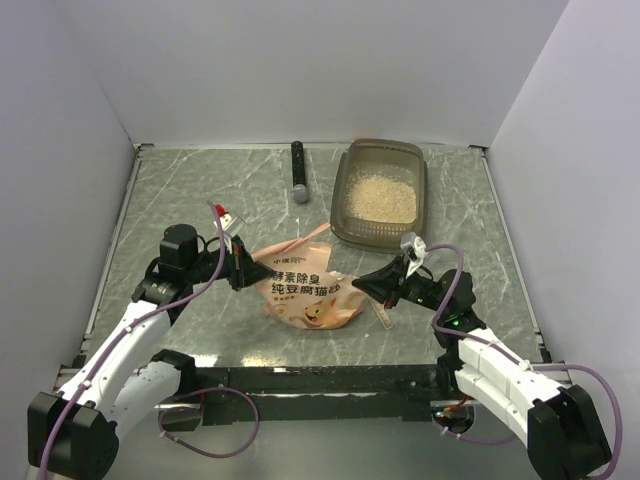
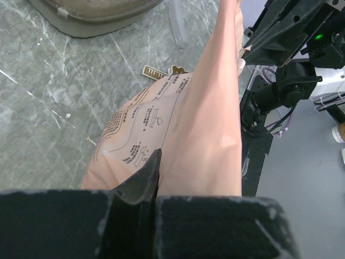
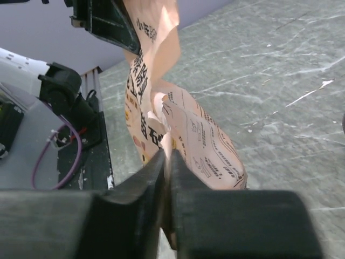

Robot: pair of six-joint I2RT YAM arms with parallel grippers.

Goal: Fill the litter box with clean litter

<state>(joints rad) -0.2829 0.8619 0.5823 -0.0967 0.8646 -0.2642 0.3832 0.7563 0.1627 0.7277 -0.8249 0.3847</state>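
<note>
Orange-pink pouch (image 1: 305,290), pinched at each end by left gripper (image 1: 243,265) and right gripper (image 1: 372,283), probably needs lifting and tipping over the litter box (image 1: 342,200) beyond them, which already holds some clean litter (image 1: 380,198).

Top view: high above and behind the robot, looking down and forward over the whole table (image 1: 200,190), far enough to take in the litter box (image 1: 340,200) at the rear and the pink pouch (image 1: 305,295) in the middle. Left wrist view: very close, peering past its own dark fingers (image 2: 143,178) along the pouch toward the right arm (image 2: 280,86), with a corner of the litter box at top. Right wrist view: equally close, facing back toward the left arm (image 3: 59,89). Shared by all three: the pouch.
</note>
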